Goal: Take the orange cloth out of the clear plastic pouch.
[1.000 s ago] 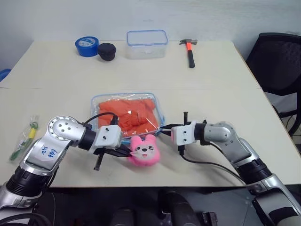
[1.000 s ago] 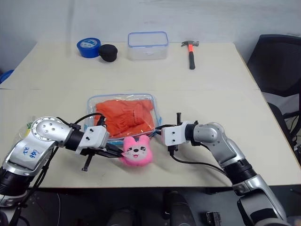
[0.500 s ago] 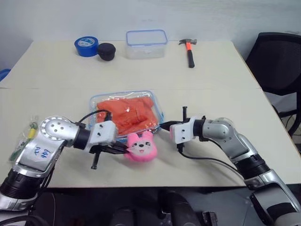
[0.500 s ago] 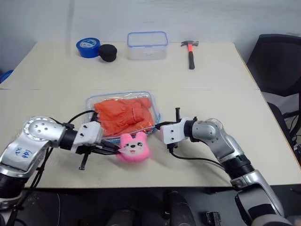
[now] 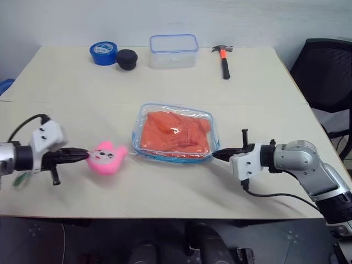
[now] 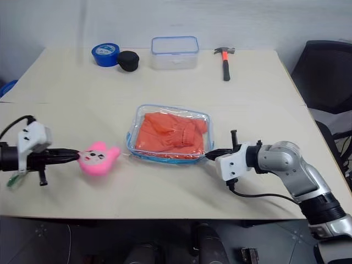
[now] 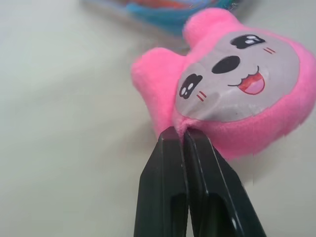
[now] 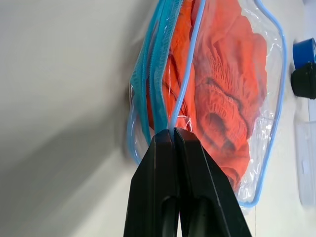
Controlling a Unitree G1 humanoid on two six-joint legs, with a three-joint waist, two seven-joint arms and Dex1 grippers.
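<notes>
On the beige table (image 5: 165, 187), left gripper (image 5: 85, 154) pinches a pink plush toy (image 5: 108, 157); right gripper (image 5: 215, 156) clamps the clear plastic pouch (image 5: 175, 133).

Even, fairly bright indoor light falls from above on the pale desk (image 5: 264, 99), and shadows stay soft and short. A faint shadow lies under the right arm's cable near the desk's front edge. The clear plastic pouch (image 5: 175, 133) carries small white glints on its film. In the right wrist view a broad soft shadow spreads over the desk beside the pouch, and the black fingers (image 8: 163, 187) are slightly out of focus. In the left wrist view the pink plush toy (image 7: 232, 94) is sharp, while the background behind it is blurred.
</notes>
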